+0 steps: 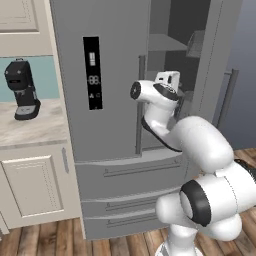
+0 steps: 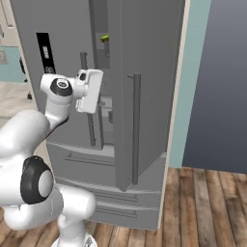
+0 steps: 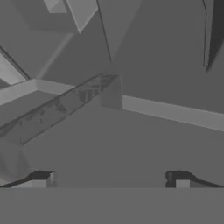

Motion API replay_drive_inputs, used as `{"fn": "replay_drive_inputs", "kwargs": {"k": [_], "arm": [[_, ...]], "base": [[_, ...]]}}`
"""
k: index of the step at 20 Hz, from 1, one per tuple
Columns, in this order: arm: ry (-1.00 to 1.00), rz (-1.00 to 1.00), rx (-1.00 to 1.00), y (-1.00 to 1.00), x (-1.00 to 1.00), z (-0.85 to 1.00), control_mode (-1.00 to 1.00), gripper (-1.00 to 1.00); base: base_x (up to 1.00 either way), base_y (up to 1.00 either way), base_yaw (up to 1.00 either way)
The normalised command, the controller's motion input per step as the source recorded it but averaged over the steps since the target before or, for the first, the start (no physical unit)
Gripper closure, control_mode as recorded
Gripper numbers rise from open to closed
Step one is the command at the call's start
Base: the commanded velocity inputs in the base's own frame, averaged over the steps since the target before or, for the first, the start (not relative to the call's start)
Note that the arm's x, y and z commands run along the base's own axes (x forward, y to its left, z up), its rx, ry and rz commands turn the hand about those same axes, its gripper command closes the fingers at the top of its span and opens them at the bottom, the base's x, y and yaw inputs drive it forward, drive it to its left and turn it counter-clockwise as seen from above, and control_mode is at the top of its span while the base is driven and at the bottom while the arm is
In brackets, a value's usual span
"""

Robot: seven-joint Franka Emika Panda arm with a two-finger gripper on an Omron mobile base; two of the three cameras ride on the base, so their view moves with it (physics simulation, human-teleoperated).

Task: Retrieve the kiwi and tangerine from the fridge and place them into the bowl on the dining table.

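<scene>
**Robot arm reaches into the open fridge for fruit**

The big grey fridge (image 1: 100, 100) has its right door (image 2: 144, 96) swung out. The left door is shut, and a black panel (image 1: 92, 72) sits on it. The white arm bends up from the base and pushes its hand into the gap between the doors. It has to go in this way, because the fruit is on the shelves inside.

The gripper (image 3: 111, 179) has its two dark tips far apart, with nothing between them. That makes sense, because it needs a wide gap to go around a small round fruit.

In the right base view a tiny yellow-green thing sits high up inside the fridge. It is most likely the kiwi (image 2: 104, 37). It is above the hand, so the arm would need to go higher to reach it. It is too small to tell its shape well.

The hand view looks at grey inner shelves (image 3: 166, 111) and a see-through panel (image 3: 57, 109) that slants across. No fruit can be made out there.

In the base views the hand faces into the fridge, so its tips are hard to see. Much of the inside of the fridge is dark and blocked by the doors.

A black coffee machine (image 1: 22, 90) stands on the counter (image 1: 35, 127) to the left.
</scene>
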Motion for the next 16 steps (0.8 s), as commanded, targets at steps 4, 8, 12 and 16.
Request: {"fn": "replay_drive_inputs", "kwargs": {"k": [4,8,12,16], "arm": [[0.02,-0.09,0.00,-0.91,0.06,-0.17,-1.00,-1.00],[0.04,-0.11,0.00,-1.00,0.00,-0.10,-1.00,-1.00],[0.07,-0.13,0.00,-1.00,-0.06,-0.08,-1.00,-1.00],[0.05,-0.18,0.00,-1.00,-0.41,-0.09,-1.00,-1.00]], "base": [[0.00,0.00,0.00],[0.00,0.00,0.00],[0.00,0.00,0.00],[0.00,0.00,0.00]]}}
